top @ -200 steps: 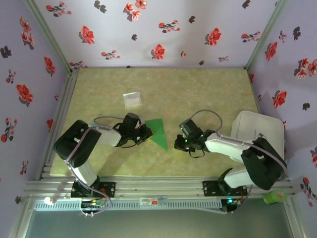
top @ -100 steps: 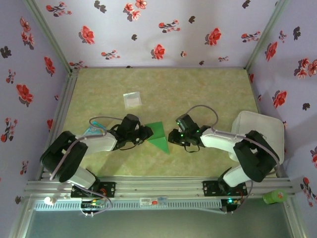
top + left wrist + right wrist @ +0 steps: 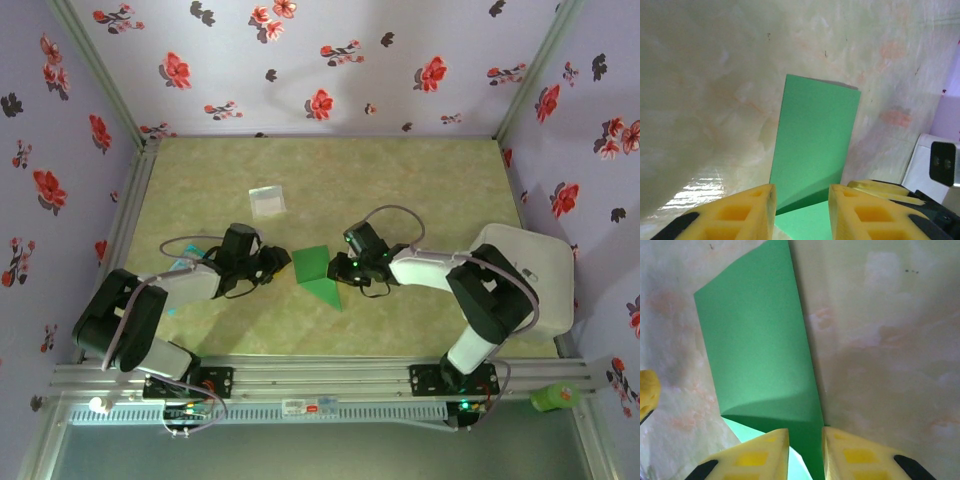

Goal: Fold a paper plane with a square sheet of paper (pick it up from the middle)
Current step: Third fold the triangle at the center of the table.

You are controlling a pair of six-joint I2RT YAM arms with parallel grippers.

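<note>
Your folded paper (image 3: 315, 272) lies near-to-far, tip toward the arm bases; left gripper (image 3: 283, 263) and right gripper (image 3: 338, 270) flank it, jaws slightly parted, clamping nothing.

We find the left pincer (image 3: 283, 263) and the right pincer (image 3: 337, 270) nearly tip to tip across the folded green sheet (image 3: 318, 277), with little room between. Beyond, the worktop (image 3: 420, 190) lies open, save a small pale packet (image 3: 267, 201); a white box (image 3: 530, 262) crowds the right edge.

Overhead looks down; 2 wrist views close — sharing green paper (image 3: 320, 272).
</note>
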